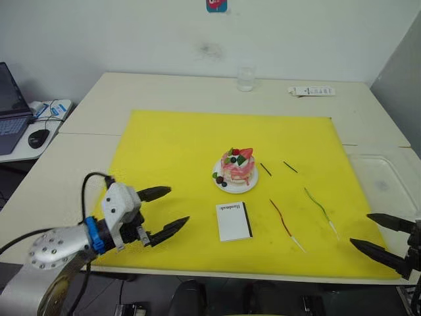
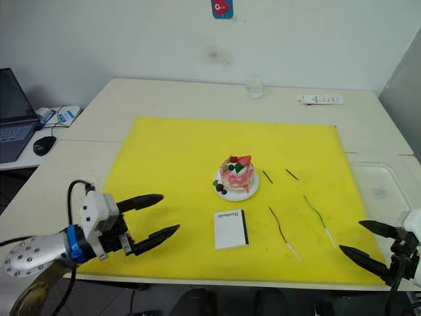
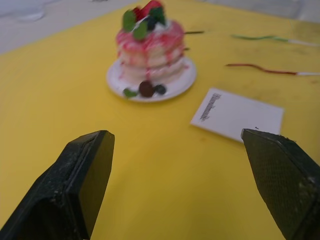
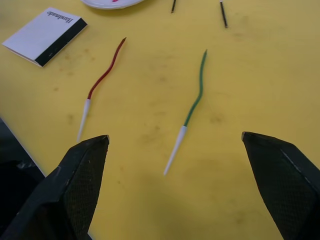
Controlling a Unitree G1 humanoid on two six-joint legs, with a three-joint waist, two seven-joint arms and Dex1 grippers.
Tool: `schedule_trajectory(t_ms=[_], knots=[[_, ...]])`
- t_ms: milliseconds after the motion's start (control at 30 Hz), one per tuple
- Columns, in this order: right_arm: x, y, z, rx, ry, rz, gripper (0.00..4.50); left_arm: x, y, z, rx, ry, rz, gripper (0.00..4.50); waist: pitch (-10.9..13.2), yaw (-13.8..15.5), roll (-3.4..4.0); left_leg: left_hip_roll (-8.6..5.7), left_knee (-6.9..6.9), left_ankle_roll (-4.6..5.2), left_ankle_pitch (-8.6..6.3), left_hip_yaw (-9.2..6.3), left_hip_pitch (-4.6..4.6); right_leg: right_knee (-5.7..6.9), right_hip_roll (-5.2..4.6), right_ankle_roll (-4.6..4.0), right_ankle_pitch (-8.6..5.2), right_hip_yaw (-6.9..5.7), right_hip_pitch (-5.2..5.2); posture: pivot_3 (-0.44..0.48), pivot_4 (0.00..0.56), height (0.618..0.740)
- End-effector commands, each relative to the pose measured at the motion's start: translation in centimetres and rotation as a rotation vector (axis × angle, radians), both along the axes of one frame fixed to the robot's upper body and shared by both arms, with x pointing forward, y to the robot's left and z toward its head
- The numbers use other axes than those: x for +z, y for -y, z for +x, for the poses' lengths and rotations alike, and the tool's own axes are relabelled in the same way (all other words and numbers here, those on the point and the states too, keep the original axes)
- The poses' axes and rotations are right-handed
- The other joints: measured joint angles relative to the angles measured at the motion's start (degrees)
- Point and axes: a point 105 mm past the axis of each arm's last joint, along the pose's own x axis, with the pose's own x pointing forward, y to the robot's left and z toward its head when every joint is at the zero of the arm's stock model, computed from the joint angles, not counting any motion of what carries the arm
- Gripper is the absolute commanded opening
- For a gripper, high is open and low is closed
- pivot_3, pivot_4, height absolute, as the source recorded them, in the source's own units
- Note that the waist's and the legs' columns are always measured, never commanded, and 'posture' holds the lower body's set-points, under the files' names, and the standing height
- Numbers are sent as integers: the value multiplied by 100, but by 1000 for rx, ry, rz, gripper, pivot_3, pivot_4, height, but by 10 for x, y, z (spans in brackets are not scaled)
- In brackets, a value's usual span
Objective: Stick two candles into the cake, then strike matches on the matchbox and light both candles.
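**Yellow mat, nothing started yet**

Yellow mat covers the tabletop; all task items lie on it untouched.

- Cake: no candles in it. It sits ahead of both grippers, roughly between them.
- Red candle and green candle lie flat just ahead of the right gripper, green nearer to it, white tips pointing back at it.
- Two matches lie past the candles, beside the cake, unstruck.
- Matchbox is between the grippers, closer to the left gripper.
- Both grippers hover low with fingers spread wide, holding nothing.

Left: everything, i.e. both candles in, strike, light.

Around: glass and a white remote far beyond the cake, laptop and mouse outboard of the left gripper. Nothing blocks the reach to the candles.
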Motion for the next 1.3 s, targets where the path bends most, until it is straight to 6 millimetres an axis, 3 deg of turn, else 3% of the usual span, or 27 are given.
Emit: schedule_trajectory(t_ms=[33, 200, 500, 700, 1100, 1300], knots=[[8, -15, 5, 32, 23, -27, 4457, 20, 31, -6, -231, 53, -17, 4500, 0, 11, 0, -1, 1, 0, 0, 1, 0, 0, 1, 0, 0, 1, 1, 0, 150, 740], [3, -19, 13, -24, 18, -106, 4457, 31, 57, -4, -388, 107, -6, 4500, 0, 6, 0, 1, 1, -2, 1, 1, -3, -2, 16, 4, 1, 8, 0, 0, 150, 740], [5, -26, 25, -116, -18, -148, 4457, 34, 80, -6, -462, 134, -44, 4500, 1, -6, 0, 12, 1, -9, 5, -1, 4, 1, 51, 6, 1, 22, -2, 0, 150, 740], [-13, -32, 28, -136, -32, -160, 4457, 30, 80, 2, -411, 124, -58, 4500, 0, -3, 0, 10, 0, -10, 6, -2, 1, 0, 53, 8, 2, 25, -5, 0, 150, 740], [-40, -29, 40, -250, -58, -166, 4457, 21, 75, 0, -379, 112, -52, 4500, 0, -12, 0, 11, 1, -11, 6, -1, 3, 1, 52, 9, 2, 29, -6, 0, 150, 740], [-42, -28, 47, -264, -46, -151, 4457, 18, 74, -1, -374, 111, -53, 4500, 0, -20, 0, 10, 2, -10, 6, 0, 4, 2, 52, 9, 3, 31, -5, 0, 150, 740]])
